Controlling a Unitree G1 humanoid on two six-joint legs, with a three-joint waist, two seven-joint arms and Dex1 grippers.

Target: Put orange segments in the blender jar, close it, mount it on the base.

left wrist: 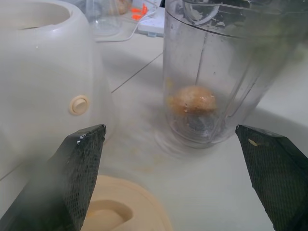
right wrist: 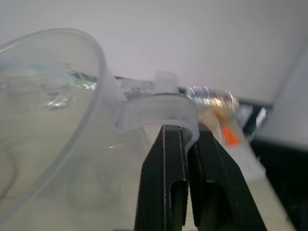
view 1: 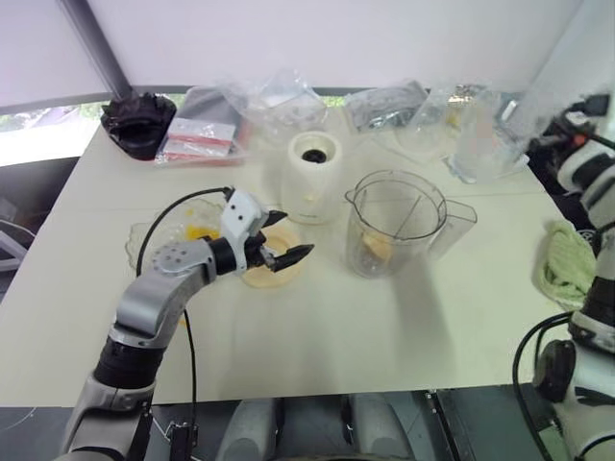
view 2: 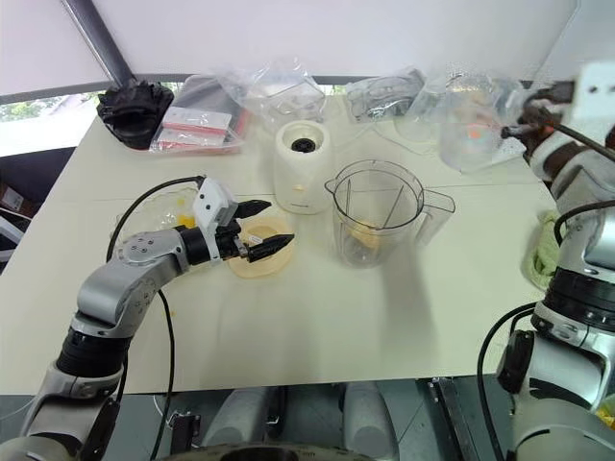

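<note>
The blender jar (view 1: 396, 221) stands open and upright at mid-table, with an orange segment (left wrist: 195, 98) at its bottom by the blade. Left of it is the cream base (view 1: 312, 175), its dark socket facing up. My left gripper (view 1: 285, 246) hovers open over the flat cream lid (view 1: 272, 269), pointing at the jar and holding nothing. More orange segments (view 1: 200, 231) lie in a shallow glass bowl (view 1: 144, 240) behind that arm. At the far right, my right gripper (right wrist: 185, 132) is shut on the rim handle of a clear plastic cup (view 2: 471, 130), held above the table.
A black ridged round object (view 1: 139, 120) sits at the back left beside a red-and-white packet (view 1: 202, 134). Crumpled clear bags (view 1: 279, 101) line the back edge. A green cloth (view 1: 567, 264) lies at the right edge.
</note>
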